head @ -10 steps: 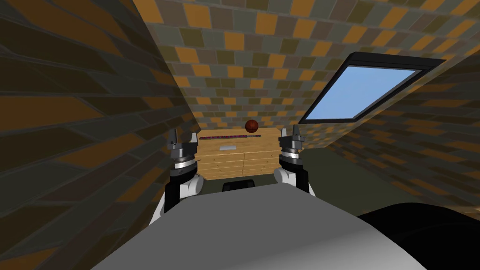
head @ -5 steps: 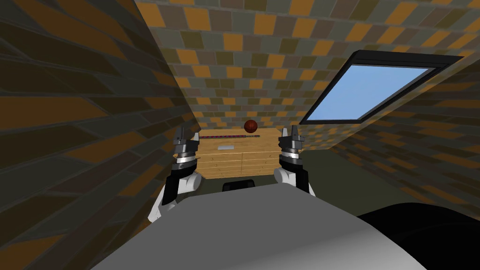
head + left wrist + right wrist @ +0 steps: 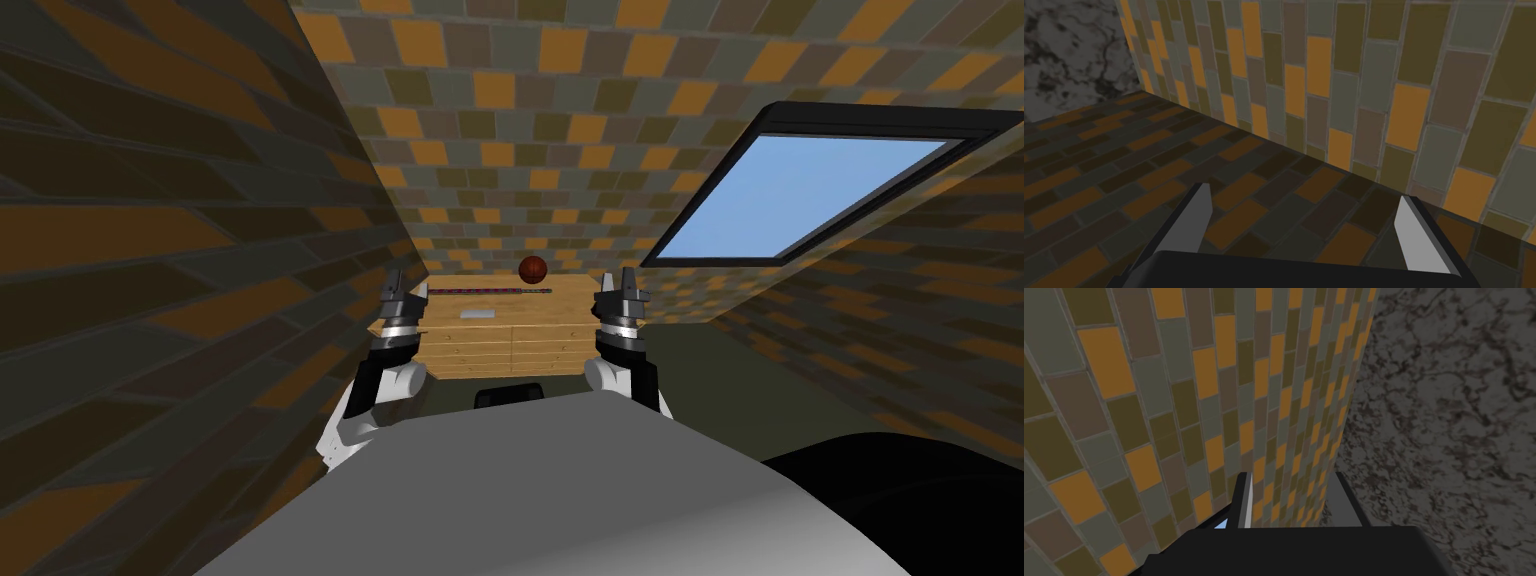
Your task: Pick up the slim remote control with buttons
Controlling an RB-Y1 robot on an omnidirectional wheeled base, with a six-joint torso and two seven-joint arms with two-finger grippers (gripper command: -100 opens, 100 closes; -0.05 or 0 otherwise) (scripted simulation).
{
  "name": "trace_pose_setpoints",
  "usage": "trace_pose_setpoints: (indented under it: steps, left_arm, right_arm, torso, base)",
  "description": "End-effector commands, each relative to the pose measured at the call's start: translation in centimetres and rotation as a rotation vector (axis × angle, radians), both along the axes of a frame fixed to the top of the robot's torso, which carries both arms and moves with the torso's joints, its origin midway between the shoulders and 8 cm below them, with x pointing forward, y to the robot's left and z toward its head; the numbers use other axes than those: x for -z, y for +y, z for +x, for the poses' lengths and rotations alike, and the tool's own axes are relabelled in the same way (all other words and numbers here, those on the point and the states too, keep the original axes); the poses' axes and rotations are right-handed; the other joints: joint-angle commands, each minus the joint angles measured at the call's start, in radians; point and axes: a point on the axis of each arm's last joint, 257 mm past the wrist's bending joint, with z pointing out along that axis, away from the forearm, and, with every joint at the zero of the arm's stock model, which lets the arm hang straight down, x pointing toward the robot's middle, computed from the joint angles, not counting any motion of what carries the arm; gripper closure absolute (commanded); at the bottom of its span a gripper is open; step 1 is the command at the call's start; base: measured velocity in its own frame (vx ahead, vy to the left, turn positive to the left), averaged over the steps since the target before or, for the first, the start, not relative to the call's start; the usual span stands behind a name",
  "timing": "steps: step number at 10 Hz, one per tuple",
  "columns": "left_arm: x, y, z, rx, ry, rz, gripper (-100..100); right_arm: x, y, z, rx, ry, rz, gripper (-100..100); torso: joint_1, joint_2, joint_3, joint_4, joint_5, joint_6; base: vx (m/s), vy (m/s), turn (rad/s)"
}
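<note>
A small flat grey rectangle, the remote, lies nearer the front of a wooden dresser's top point(image 3: 540, 305), some way ahead of me. My left gripper point(image 3: 404, 290) is raised at the dresser's left end, apart from the remote. In the left wrist view this gripper point(image 3: 1304, 220) is open with its fingers wide and nothing between them. My right gripper point(image 3: 620, 285) is raised at the dresser's right end. Its fingers point(image 3: 1341, 498) stand closer together, with only a gap between them.
A reddish-brown ball point(image 3: 533, 268) rests at the back of the dresser top, and a slim dark bar with reddish dots lies there too. Tiled walls close in on the left and behind. A window point(image 3: 800, 195) is on the far wall, to the dresser's right.
My left gripper has moved right and leaned in toward the dresser's left end. My head view has shifted slightly. The right arm has stayed put.
</note>
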Motion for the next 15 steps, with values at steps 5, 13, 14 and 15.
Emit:
trace_pose_setpoints:
  steps: [5,13,14,15]
  left_arm:
    - [2.1,1.2,3.3,-0.008,0.129,0.002,-100]
    - [4.6,3.4,7.9,-0.022,0.292,-0.008,-100]
    - [5.2,3.4,8.0,-0.024,0.316,-0.009,-100]
    - [5.8,3.5,8.2,-0.025,0.342,-0.01,-100]
  right_arm:
    - [0.0,0.0,0.0,0.0,0.0,0.0,0]
    - [0.0,0.0,0.0,0.0,0.0,0.0,0]
    - [0.0,0.0,0.0,0.0,0.0,0.0,0]
    - [0.0,0.0,0.0,0.0,0.0,0.0,0]
  torso:
    - [0.002,-0.001,-0.001,0.0,0.0,0.0]
    - [0.003,-0.001,0.0,0.0,0.0,0.0]
    - [0.002,-0.001,0.0,0.0,0.0,0.0]
    - [0.001,-0.001,0.0,0.0,0.0,0.0]
  base:
    - [-0.005,-0.072,0.043]
    - [-0.009,-0.061,0.035]
    - [-0.006,-0.071,0.047]
    - [-0.005,-0.034,-0.006]
